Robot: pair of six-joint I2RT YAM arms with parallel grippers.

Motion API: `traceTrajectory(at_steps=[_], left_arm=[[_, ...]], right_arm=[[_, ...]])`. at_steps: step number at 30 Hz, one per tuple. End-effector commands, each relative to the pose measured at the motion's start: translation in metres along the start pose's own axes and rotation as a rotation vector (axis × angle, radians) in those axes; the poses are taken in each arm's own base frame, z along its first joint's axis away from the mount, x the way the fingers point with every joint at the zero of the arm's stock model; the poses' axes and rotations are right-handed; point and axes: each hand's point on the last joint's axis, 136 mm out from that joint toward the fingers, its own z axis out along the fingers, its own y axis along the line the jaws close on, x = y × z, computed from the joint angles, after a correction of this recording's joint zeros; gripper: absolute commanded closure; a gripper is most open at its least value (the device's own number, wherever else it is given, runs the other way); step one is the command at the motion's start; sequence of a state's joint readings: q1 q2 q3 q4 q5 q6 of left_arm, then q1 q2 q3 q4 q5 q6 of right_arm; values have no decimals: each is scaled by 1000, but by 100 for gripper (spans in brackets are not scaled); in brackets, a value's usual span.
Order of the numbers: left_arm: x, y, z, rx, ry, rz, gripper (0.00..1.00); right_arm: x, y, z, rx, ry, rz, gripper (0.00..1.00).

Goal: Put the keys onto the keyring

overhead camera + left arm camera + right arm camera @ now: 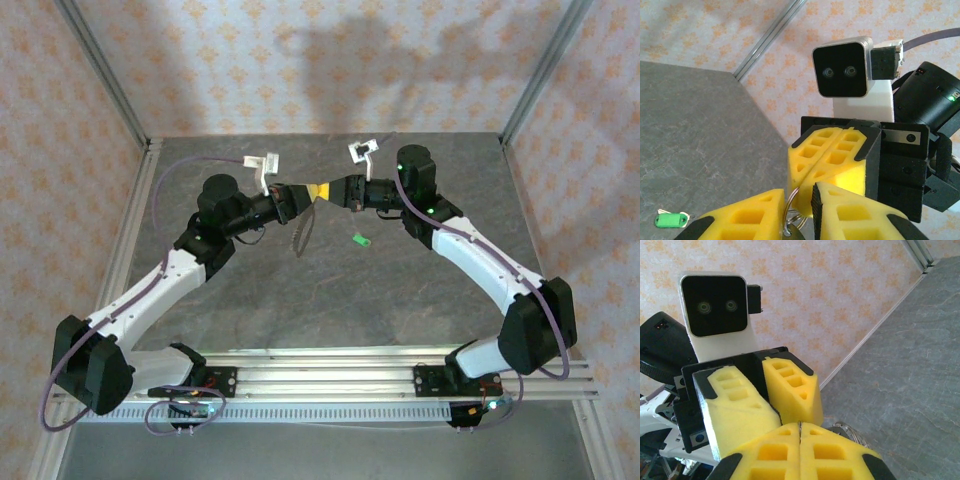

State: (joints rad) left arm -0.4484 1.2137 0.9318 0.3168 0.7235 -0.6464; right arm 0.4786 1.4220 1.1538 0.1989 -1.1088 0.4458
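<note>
Plainly, the coming move turns on the meeting point above the middle of the table (420,300), where the left gripper (303,196) and the right gripper (337,190) stand nose to nose along 1 left-to-right line, tips almost touching. In the left wrist view the keyring (790,217) sits in the narrow gap between the left fingers (740,220), directly in front of the right gripper's tips, with a thin edge of it reaching toward their seam. The left jaws stand slightly apart around that ring and seem to clamp it. The right jaws are pressed fully together, and whether they pinch anything I cannot tell. From above, the keys (299,238) hang from under the left tips as a narrow loop, its long axis pointing down toward the table, so the left arm is the nearer one. Counted: 2 grippers, 1 keyring, 1 bunch whose single keys are too small to number, and 1 green tag (362,240) lying apart on the table, nearer the right arm.
</note>
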Motion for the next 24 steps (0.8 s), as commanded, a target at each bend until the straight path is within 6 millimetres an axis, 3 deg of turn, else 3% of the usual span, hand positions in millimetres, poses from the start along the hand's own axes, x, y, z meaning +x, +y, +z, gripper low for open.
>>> traceTrajectory(at_steps=[1, 7, 13, 21, 24], left_arm=[[27, -22, -3, 81, 95, 29, 78], [34, -24, 2, 86, 113, 47, 99], [41, -18, 9, 44, 138, 65, 100], [39, 31, 7, -182, 49, 16, 100], [43, 47, 5, -230, 15, 12, 100]], right_arm=[[-13, 8, 1, -23, -45, -49, 100], [-12, 3, 3, -23, -42, -28, 100], [-10, -5, 7, -16, -40, -2, 100], [0, -39, 14, 41, -69, 90, 100], [3, -57, 17, 67, -103, 143, 84]])
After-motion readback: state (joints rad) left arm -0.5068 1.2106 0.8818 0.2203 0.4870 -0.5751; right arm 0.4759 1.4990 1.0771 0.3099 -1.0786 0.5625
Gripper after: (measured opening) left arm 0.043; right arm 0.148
